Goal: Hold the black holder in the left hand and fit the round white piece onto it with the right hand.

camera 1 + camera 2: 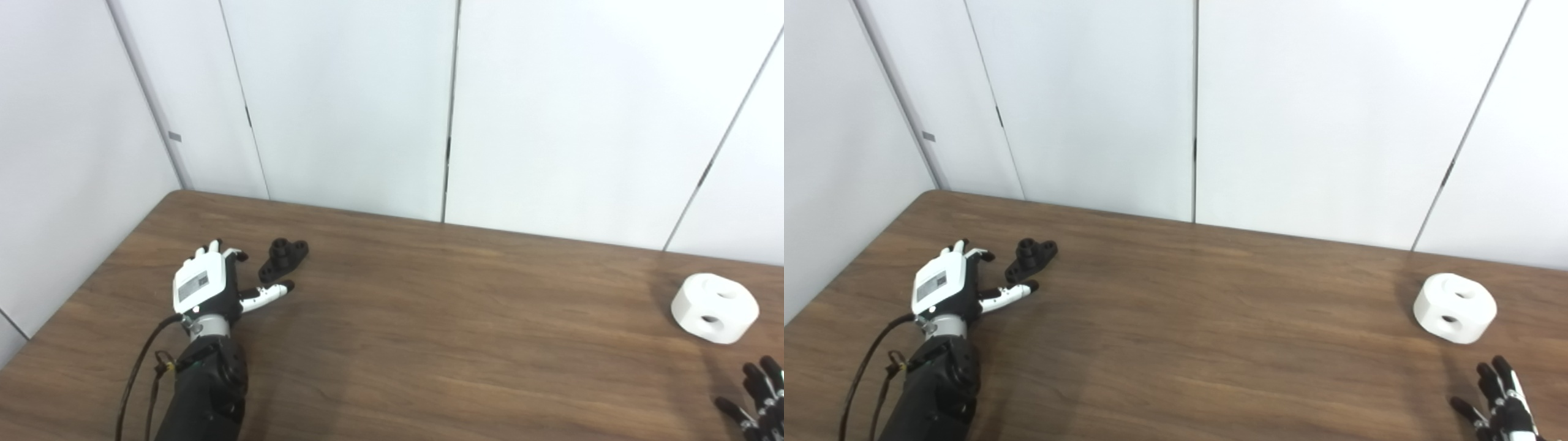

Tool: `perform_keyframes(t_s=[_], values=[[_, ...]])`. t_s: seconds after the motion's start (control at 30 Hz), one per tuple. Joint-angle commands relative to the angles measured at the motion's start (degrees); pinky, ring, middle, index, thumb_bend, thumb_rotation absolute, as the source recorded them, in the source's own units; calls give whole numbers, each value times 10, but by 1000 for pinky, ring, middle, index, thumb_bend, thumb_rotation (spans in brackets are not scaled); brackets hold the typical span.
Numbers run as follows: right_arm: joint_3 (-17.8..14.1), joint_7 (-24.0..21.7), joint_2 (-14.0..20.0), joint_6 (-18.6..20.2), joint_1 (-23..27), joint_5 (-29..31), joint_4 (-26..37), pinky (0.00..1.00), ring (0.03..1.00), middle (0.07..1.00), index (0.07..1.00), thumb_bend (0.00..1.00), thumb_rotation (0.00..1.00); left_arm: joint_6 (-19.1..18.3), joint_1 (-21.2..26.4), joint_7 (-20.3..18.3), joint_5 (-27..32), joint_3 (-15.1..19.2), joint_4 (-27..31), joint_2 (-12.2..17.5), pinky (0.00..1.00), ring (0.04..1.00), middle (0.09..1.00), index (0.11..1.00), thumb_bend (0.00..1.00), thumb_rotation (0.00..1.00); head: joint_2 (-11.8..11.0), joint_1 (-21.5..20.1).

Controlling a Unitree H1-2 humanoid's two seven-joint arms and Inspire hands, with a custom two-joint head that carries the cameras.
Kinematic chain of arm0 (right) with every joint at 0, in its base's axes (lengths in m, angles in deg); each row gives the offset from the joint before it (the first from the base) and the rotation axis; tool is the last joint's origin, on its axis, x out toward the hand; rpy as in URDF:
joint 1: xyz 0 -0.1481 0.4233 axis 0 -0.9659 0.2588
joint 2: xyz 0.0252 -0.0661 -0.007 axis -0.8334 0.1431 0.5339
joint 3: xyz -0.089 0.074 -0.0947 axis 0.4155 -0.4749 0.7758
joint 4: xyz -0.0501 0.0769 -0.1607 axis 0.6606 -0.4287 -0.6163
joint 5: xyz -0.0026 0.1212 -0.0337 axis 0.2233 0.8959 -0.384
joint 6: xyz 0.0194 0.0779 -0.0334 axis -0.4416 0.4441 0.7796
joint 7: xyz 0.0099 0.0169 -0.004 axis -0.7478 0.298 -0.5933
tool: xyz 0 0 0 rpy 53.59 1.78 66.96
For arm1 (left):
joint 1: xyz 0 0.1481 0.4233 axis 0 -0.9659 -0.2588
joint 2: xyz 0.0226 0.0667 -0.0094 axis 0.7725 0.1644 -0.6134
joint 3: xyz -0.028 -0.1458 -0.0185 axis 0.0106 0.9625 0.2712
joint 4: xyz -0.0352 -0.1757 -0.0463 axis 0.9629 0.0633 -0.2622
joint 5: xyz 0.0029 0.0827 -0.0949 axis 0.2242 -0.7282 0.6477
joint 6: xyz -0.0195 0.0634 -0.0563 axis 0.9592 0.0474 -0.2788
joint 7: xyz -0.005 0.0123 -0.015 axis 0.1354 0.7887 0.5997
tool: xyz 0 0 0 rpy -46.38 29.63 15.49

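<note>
The black holder [283, 259] lies just beyond the empty, spread left hand [208, 285]; the white piece [715, 307] sits near the splayed right hand [1497, 404], partly cut off.

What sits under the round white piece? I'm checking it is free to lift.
Only the brown wooden table shows beneath the round white piece. Its underside contact is hidden.

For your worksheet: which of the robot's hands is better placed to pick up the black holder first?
Left. The left hand is open beside the black holder; the right hand is across the table by the round white piece.
</note>
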Motion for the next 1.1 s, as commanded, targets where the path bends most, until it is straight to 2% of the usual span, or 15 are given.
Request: perform_keyframes(t_s=[0.0,0.2,0.37,0.5,1.07], values=[[6,-1,-6,9,-16,2,-9,1000,1000,978,1000,650,1000,0,30,20,-1,1,-4,22,1000,1000,962,776,954,609,1,1],[8,-2,-4,12,-18,-1,-6,1000,1000,980,1000,658,1000,0,41,32,6,-5,-32,33,1000,990,945,764,937,577,3,-2],[9,-2,-3,8,-18,-5,-9,1000,1000,981,1000,653,1000,24,50,79,41,-13,-67,43,1000,963,909,720,922,459,5,-3],[10,-1,-3,7,-18,-10,-9,1000,1000,977,1000,641,1000,31,59,105,63,-23,-88,50,1000,949,889,698,913,422,7,-3],[13,4,-7,33,-23,-7,10,1000,1000,973,1000,631,1000,77,66,138,134,-55,-111,69,1000,929,870,668,877,315,13,-8]])
